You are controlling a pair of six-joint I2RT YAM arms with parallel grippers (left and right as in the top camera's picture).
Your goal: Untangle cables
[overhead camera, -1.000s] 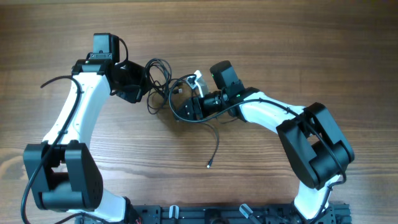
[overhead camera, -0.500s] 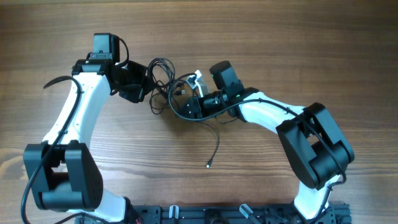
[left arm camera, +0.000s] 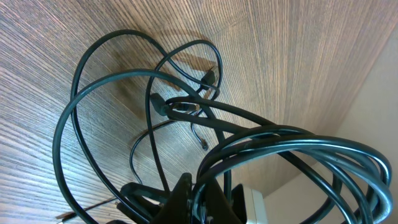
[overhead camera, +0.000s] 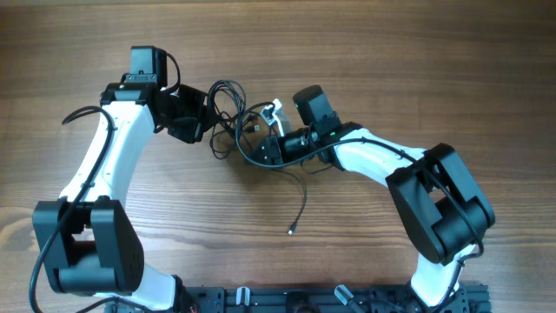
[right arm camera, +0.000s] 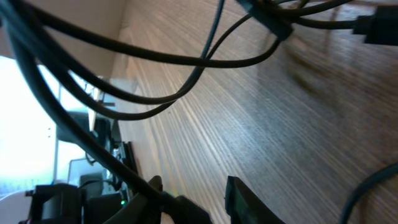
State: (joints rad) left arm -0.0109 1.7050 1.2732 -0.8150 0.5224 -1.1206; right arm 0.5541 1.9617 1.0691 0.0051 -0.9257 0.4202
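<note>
Wooden table (overhead camera: pixel 417 69) carries the cables (overhead camera: pixel 226 111) at upper centre, my left gripper (left arm camera: pixel 200 199) clamped on the bundle, right gripper (right arm camera: pixel 198 198) among strands, hold unclear; I reckon we're mid-separation, needing a slow outward pull next.

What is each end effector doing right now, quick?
Left end effector: closed, holding the cables.
Right end effector: partly apart with cables passing through; cannot tell whether it grips.
</note>
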